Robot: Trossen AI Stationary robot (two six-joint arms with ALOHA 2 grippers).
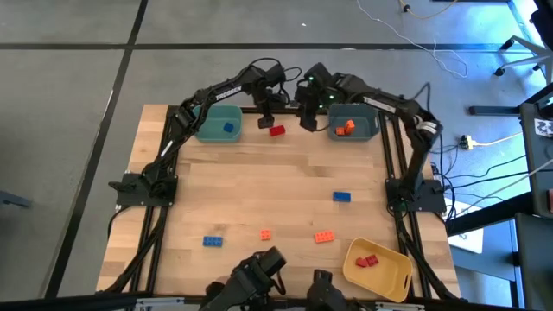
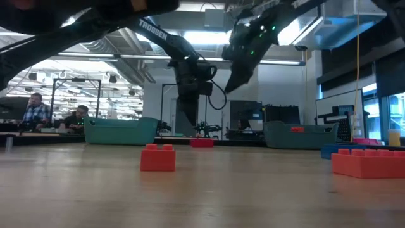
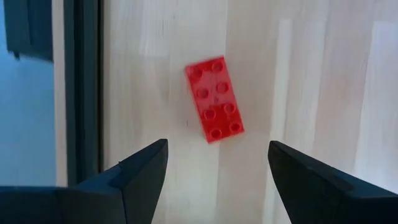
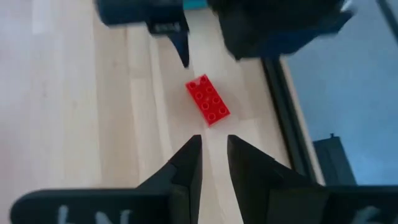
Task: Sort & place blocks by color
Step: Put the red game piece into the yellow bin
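From above, my right gripper is a dark mass whose fingers I cannot separate. The red bricks in the yellow bin are too small to count. At table height, the orange brick is cut off by the picture's edge, and the grey-blue bin hides all but a red sliver inside. Two people far behind are blurred.

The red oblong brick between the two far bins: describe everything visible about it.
The red oblong brick is glossy plastic with eight round studs in two rows of four. It lies flat, studs up, on the wooden table, askew to the edge, between the teal bin and grey-blue bin. Nothing touches it; the left gripper hovers open above.
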